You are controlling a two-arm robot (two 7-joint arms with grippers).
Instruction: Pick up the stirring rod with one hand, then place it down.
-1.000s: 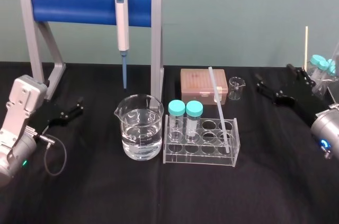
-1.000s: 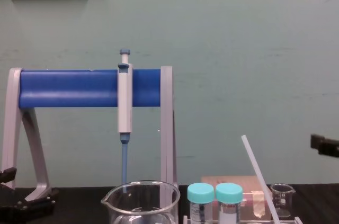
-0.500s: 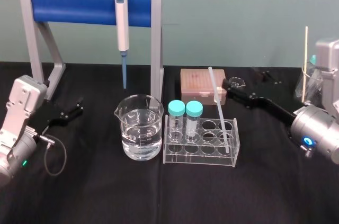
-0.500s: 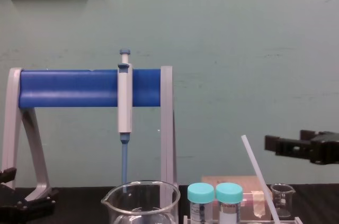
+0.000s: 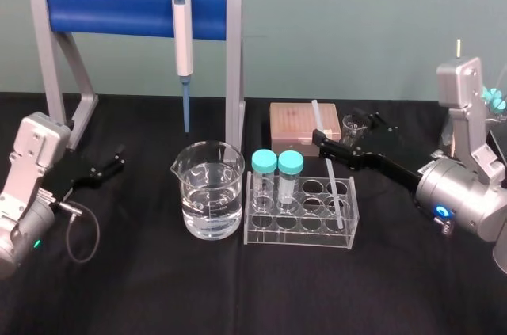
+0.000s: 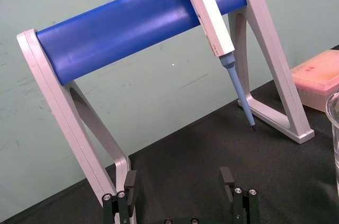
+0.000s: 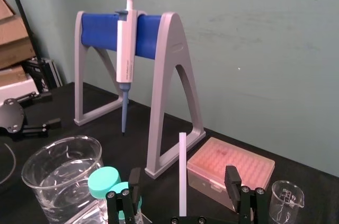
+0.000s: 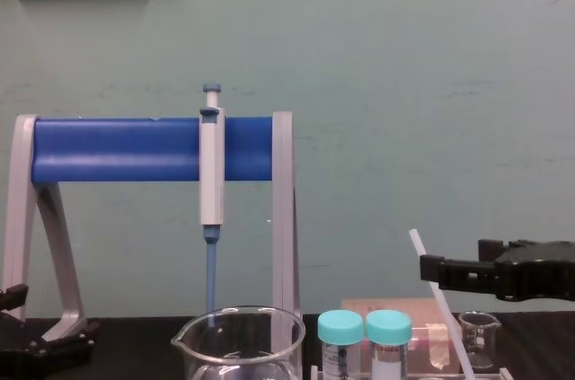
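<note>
- Right wrist view: right gripper [image 7: 183, 179] has its jaws spread wide, one finger on either side of the stirring rod [image 7: 183, 163], no contact visible.
- Rod stands tilted in the clear tube rack [image 5: 301, 228], lower end in a right-hand hole, top leaning back over the pink tip box [image 5: 289, 123].
- Step looks like pre-grasp: lined up on the upper shaft, not yet pinched.
- Next move, I'd say: close on the rod, then pull along its tilt so the rack doesn't drag or tip.
- Left gripper [image 5: 107, 167] is parked by the pipette stand [image 5: 55, 74] foot, jaws apart, empty.
</note>
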